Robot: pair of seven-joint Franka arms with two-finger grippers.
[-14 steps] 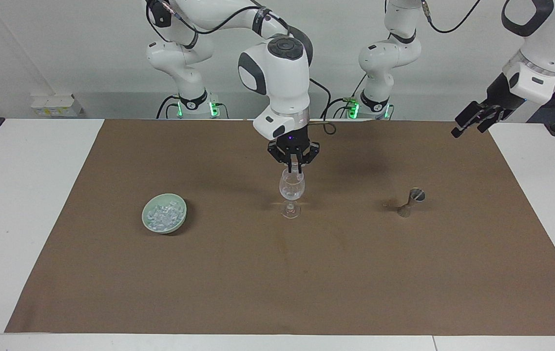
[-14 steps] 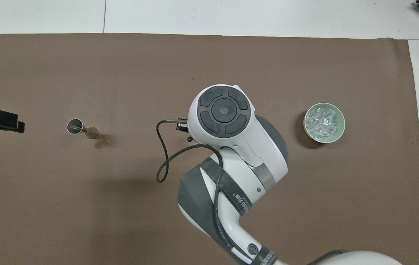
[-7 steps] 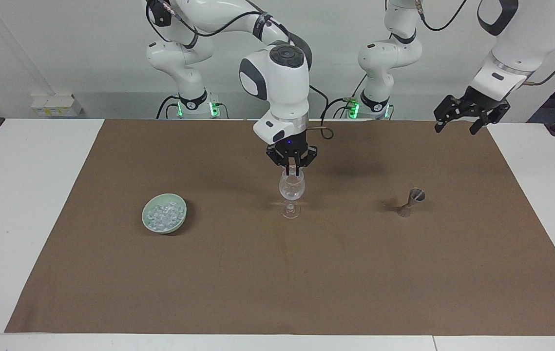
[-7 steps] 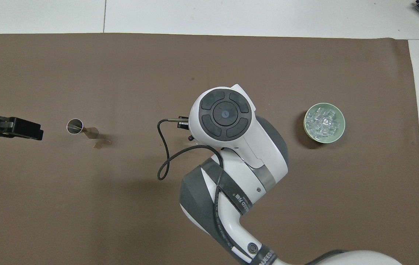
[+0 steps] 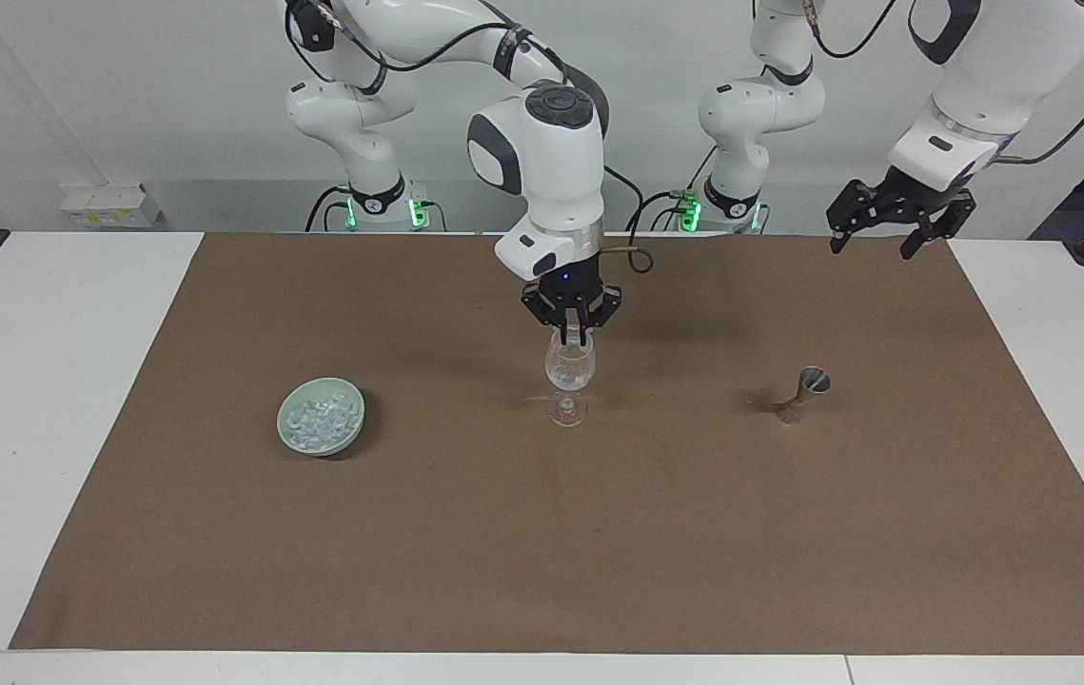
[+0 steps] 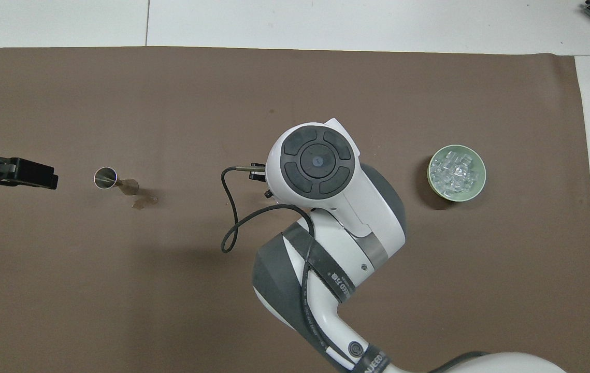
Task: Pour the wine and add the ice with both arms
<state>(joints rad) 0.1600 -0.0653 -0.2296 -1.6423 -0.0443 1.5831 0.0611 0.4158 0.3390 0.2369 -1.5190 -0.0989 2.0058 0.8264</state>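
Note:
A clear stemmed wine glass (image 5: 570, 373) stands in the middle of the brown mat (image 5: 542, 533). My right gripper (image 5: 572, 333) hangs straight down just above its rim. In the overhead view the right arm (image 6: 320, 171) hides the glass. The ice (image 5: 318, 417) lies as small clear chunks in a pale green bowl (image 5: 289, 433) toward the right arm's end; it shows in the overhead view too (image 6: 455, 170). A metal jigger (image 5: 803, 392) stands toward the left arm's end. My left gripper (image 5: 872, 245) is open and empty, high over the mat's end near the jigger.
The jigger (image 6: 113, 181) and the bowl (image 6: 473, 191) stand about level with the glass. The left gripper (image 6: 46, 178) shows beside the jigger in the overhead view. White table (image 5: 47, 381) borders the mat at both ends.
My left arm has swung in from outside the table's end and its gripper has turned downward. My right gripper has stayed just above the glass.

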